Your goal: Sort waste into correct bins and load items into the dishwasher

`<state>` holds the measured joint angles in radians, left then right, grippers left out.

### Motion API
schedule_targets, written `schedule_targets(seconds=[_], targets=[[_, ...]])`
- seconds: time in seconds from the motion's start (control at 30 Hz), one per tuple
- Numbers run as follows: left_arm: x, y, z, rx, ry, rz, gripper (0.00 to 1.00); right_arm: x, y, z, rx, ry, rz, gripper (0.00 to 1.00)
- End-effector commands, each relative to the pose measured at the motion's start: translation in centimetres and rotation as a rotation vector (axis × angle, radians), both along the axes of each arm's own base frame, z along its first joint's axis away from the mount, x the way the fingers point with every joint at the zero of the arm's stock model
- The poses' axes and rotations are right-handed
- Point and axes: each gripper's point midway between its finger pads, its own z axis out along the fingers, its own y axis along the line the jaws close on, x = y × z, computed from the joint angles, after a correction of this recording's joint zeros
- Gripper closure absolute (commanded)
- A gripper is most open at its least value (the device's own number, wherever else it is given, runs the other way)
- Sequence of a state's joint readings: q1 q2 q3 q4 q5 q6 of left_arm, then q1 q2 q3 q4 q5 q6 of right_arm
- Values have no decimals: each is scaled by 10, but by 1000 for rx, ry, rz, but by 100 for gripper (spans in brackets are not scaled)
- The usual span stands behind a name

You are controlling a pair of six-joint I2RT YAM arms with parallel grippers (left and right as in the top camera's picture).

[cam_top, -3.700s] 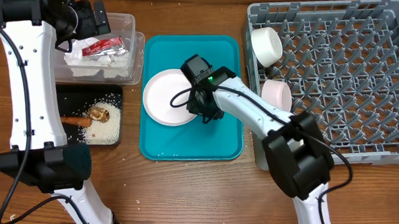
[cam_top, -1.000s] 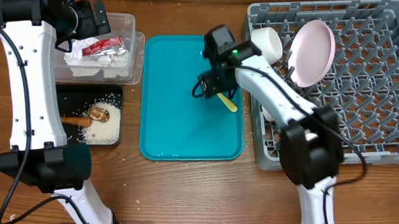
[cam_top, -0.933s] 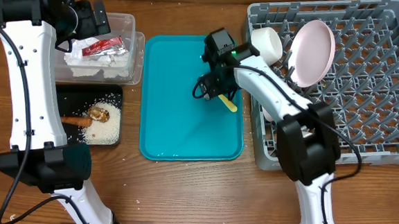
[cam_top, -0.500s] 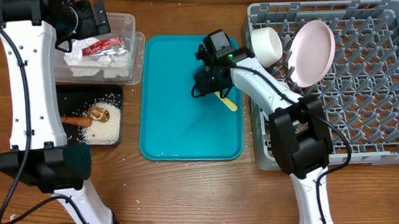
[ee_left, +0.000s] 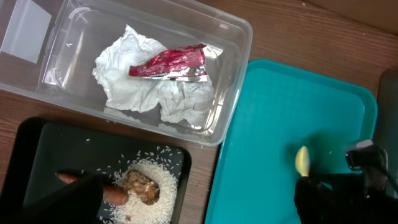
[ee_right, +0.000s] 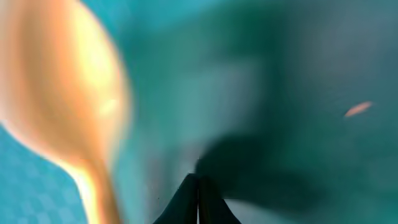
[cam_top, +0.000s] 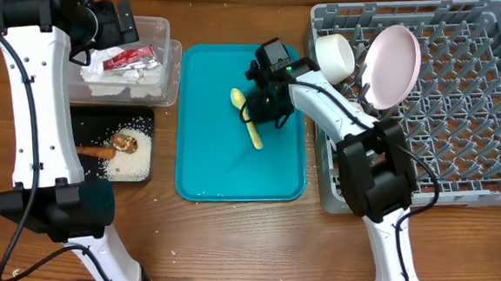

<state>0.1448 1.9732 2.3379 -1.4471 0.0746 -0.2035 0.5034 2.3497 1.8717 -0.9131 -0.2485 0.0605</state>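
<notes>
Tub (ee_left: 74, 31): far left, at the back. I see the napkin (ee_left: 168, 99) crumpled on its floor. The wrapper (ee_left: 168, 62) lies across the top of the napkin, red with a silver edge.
Black tray (ee_left: 37, 143): just in front of the tub. The rice (ee_left: 165, 205) sits in a low heap toward its right end, with loose grains scattered around. The scraps (ee_left: 140, 185) sit on the heap. The carrot (ee_left: 115, 194) lies flat against the heap's left side, its thin end partly hidden by a dark finger.
Left gripper (cam_top: 118, 26): hangs over the tub's back edge. My left wrist camera shows its fingers (ee_left: 56, 202) low in the corners of the view, so I read it as spread wide with nothing between.
Teal tray (cam_top: 231, 174): mid-table, just right of both bins, with the spoon on it.
Spoon (cam_top: 247, 118): flat in the tray's back half, bowl end to the back-left and handle running front-right. Nothing grips it.
Right gripper (ee_right: 199, 196): down at the tray floor, just right of the spoon. In my right wrist camera the tips are pressed together to a dark point with a hairline slit. The spoon's bowl is a blur to their left, beside them and not between. I cannot tell whether they touch the handle.
Right arm (cam_top: 339, 124): slants from the rack's front-left corner to the tray, covering the rack's left edge.
Rack (cam_top: 460, 127): far right. A bowl (cam_top: 334, 57) lies on its side at the back-left corner. The plate (cam_top: 391, 66) stands on edge among the pegs just right of the bowl.
</notes>
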Motion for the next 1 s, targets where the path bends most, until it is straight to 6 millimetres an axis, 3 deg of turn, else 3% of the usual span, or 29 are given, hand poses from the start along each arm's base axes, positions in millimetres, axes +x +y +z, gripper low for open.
schedule_targets(seconds=[0.0, 0.23, 0.43, 0.5, 0.6, 0.8, 0.97], targets=[[0, 3, -1, 1, 2, 9, 0, -9, -4, -19, -1, 69, -5, 96], [0, 3, -1, 1, 2, 9, 0, -10, 2, -13, 33, 97, -37, 95], [0, 3, -1, 1, 2, 9, 0, 12, 13, 26, 7, -16, 3, 50], [0, 3, -1, 1, 2, 9, 0, 18, 23, 37, -26, -94, 45, 34], [0, 3, -1, 1, 2, 9, 0, 15, 48, 43, -41, -180, 130, 20], [0, 3, -1, 1, 2, 9, 0, 0, 83, 25, -115, -270, 275, 12], [0, 3, -1, 1, 2, 9, 0, -9, 88, -4, -164, -255, 338, 13]])
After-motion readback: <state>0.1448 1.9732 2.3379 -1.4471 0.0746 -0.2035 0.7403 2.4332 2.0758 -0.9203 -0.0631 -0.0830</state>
